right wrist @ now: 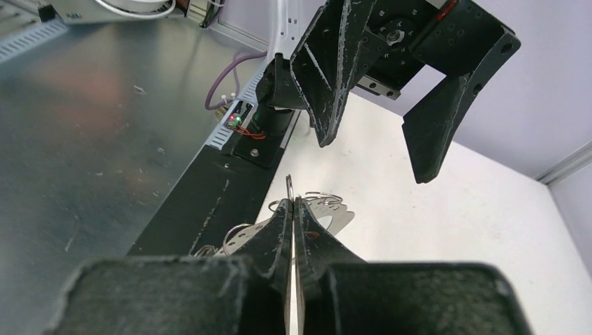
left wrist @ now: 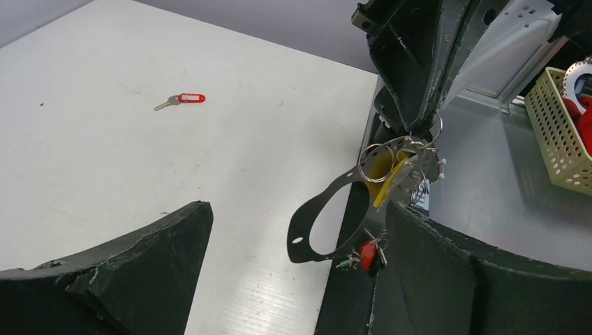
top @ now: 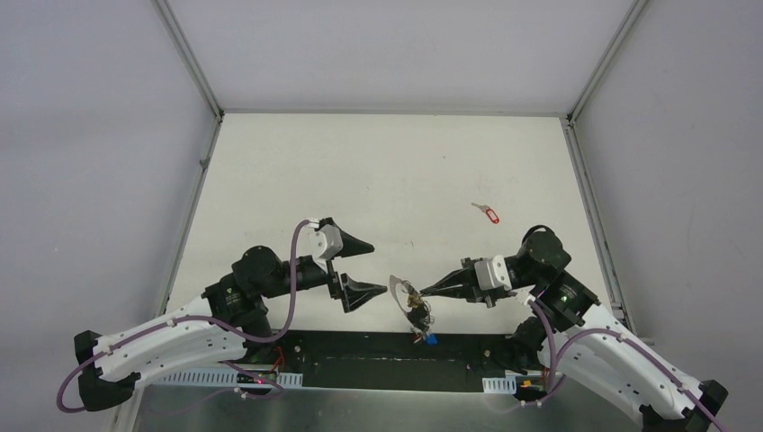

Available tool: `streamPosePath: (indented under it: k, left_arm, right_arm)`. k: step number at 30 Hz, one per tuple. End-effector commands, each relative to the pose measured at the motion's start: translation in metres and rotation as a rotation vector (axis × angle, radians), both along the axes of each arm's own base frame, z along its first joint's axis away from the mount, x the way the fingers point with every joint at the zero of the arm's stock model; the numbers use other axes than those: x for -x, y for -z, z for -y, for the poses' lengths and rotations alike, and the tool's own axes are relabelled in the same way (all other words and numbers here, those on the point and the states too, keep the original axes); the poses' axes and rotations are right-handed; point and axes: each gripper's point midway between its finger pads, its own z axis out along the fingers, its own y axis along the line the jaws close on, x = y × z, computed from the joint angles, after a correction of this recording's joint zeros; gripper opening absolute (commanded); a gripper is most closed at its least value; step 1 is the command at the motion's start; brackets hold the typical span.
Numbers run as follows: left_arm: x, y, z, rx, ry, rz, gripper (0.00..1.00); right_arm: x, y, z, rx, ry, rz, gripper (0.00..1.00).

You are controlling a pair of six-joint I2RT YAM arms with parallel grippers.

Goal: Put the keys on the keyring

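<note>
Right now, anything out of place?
One red-tagged key lies alone on the table, apart from the keyring that the right gripper pinches with other keys hanging. Nothing else odd.

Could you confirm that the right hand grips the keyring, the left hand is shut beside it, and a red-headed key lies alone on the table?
Not quite: the left hand is wide open beside the keyring, as the top view shows. The right hand does grip the keyring, and the red-headed key lies alone on the table.
</note>
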Motion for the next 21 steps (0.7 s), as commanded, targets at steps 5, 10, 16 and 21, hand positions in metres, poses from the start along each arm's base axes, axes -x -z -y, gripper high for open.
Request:
streamPosePath:
  k: [5,10,16,21]
  left_arm:
    - [0.006,-0.015,-0.003,0.037,0.029,0.100,0.99]
    - [0.007,-0.014,-0.004,0.034,0.028,0.099,0.99]
    - [0.005,-0.018,-0.008,0.046,0.002,0.052,0.99]
    - [-0.002,-0.015,-0.015,0.033,-0.057,-0.022,0.99]
  right_arm:
    - [0.005,-0.006,0.003,-0.055,-0.049,0.206,0.00]
    - [0.002,-0.005,0.002,-0.045,-0.034,0.189,0.00]
    - [-0.020,-0.013,-0.003,0.022,0.114,-0.017,0.00]
    - [-0.048,-0.015,-0.008,0.073,0.300,-0.254,0.00]
